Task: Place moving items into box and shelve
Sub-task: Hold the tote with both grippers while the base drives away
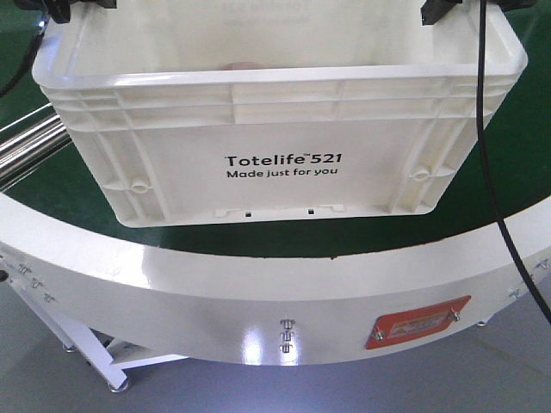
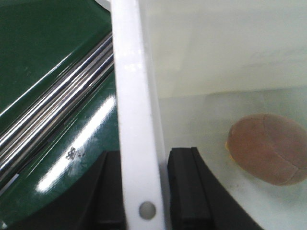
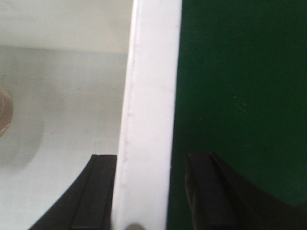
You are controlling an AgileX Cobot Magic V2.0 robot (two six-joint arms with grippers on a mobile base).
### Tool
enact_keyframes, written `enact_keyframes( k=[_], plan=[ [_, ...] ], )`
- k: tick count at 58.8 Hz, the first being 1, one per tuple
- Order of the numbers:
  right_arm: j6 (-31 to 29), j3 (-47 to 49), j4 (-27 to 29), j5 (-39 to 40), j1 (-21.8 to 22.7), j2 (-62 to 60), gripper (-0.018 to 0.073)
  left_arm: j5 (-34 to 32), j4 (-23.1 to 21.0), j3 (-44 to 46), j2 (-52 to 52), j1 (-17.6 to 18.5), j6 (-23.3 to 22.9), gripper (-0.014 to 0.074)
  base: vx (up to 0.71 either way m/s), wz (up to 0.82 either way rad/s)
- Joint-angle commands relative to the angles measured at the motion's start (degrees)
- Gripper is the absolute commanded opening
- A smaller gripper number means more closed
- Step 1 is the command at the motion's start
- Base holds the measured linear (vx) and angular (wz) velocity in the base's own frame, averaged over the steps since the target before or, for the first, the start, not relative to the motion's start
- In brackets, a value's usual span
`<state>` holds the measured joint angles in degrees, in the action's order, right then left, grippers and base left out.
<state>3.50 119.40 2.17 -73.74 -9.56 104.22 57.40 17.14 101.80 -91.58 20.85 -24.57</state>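
Glossy dark green curved surface [image 1: 60,185], edged in front by a white curved rim [image 1: 258,284], with chrome rails [image 1: 30,142] at its left, lies below one raised white crate [image 1: 284,129] printed "Totelife 521", near that rim.

The box [image 1: 280,129] is being held above the bench [image 1: 69,194], just behind the middle of its curved front edge. One moving item [image 2: 268,148] is lying on the box floor. Metal rods [image 1: 30,146] are running along the bench to the left of the box. The left gripper [image 2: 144,191] is straddling the left box wall and the right gripper [image 3: 151,191] the right wall, each with one of its jaws inside and one outside.
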Motion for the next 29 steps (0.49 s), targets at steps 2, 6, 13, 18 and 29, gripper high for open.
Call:
enact_keyframes(
  k=[2, 6, 13, 18, 29],
  plan=[
    [2.0, 2.3, -1.8, -0.1, 0.3, -3.9, -0.0005, -6.8, 3.7, 2.2, 3.4, 0.3, 0.0, 0.0000, -0.11, 0.01],
    [2.0, 2.3, -1.8, -0.1, 0.3, -3.9, -0.0005, -6.8, 3.7, 2.2, 3.4, 0.3, 0.0, 0.0000, -0.12, 0.01],
    [2.0, 2.3, -1.8, -0.1, 0.3, -3.9, -0.0005, -6.8, 3.7, 2.2, 3.4, 0.3, 0.0, 0.0000, -0.12, 0.03],
    [2.0, 2.3, -1.8, -0.1, 0.3, -3.9, -0.0005, -6.8, 3.7, 2.2, 3.4, 0.3, 0.0, 0.0000, -0.12, 0.07],
    [2.0, 2.3, -1.8, -0.1, 0.3, -3.9, -0.0005, -6.8, 3.7, 2.2, 3.4, 0.3, 0.0, 0.0000, -0.11, 0.18]
  ],
)
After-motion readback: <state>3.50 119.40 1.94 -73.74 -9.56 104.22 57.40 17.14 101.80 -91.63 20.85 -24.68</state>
